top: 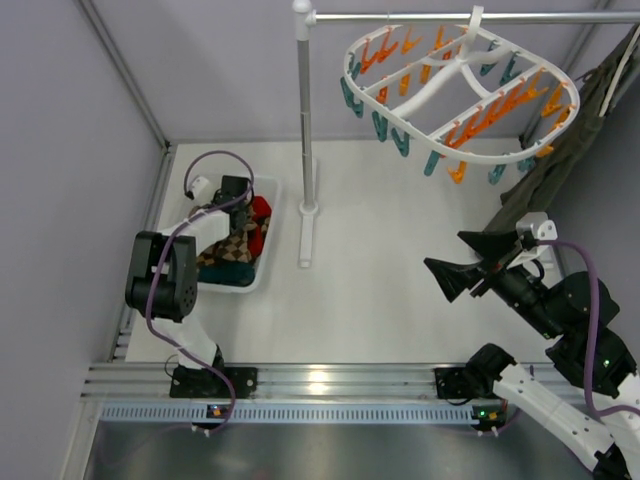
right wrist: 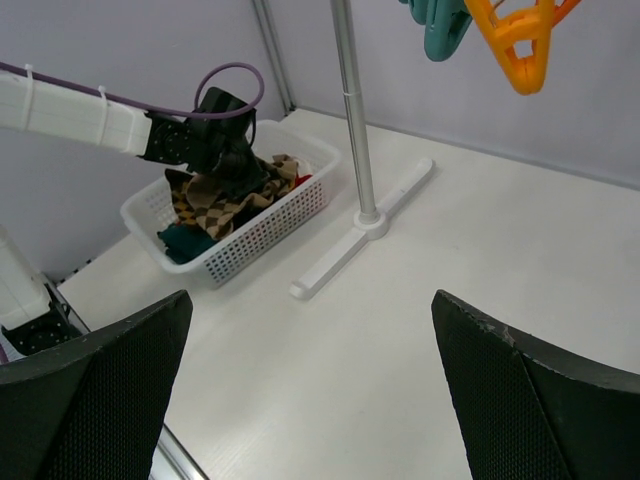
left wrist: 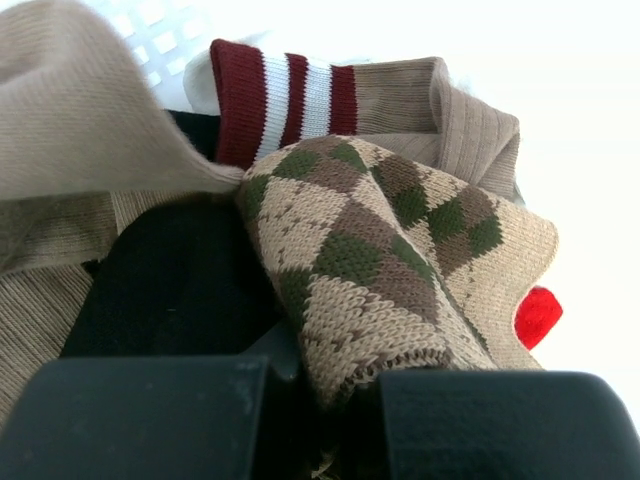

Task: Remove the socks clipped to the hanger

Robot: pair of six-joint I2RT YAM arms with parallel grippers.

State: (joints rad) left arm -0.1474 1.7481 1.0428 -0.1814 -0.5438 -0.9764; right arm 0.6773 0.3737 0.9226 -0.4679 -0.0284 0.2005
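Heaped in a white perforated plastic basket, directly beneath the left hand: the socks, all soft knit. Uppermost, one argyle sock in tan, brown and olive diamonds, pinched at its end between that hand's black fingers. Just beyond the fingertips, one dark-red and white striped cuff on ribbed tan cloth. Left of the fingers, plain tan folds and something black; to their right, a scrap of red. Too tangled to count whole socks.

High above and beyond the right hand, hooked on a grey rail: the hanger, a white plastic oval with cross bars, fringed with orange and teal clips, too overlapped to count. Right hand spread wide over the white tabletop. Behind it, an olive garment, cut off at the picture's edge.
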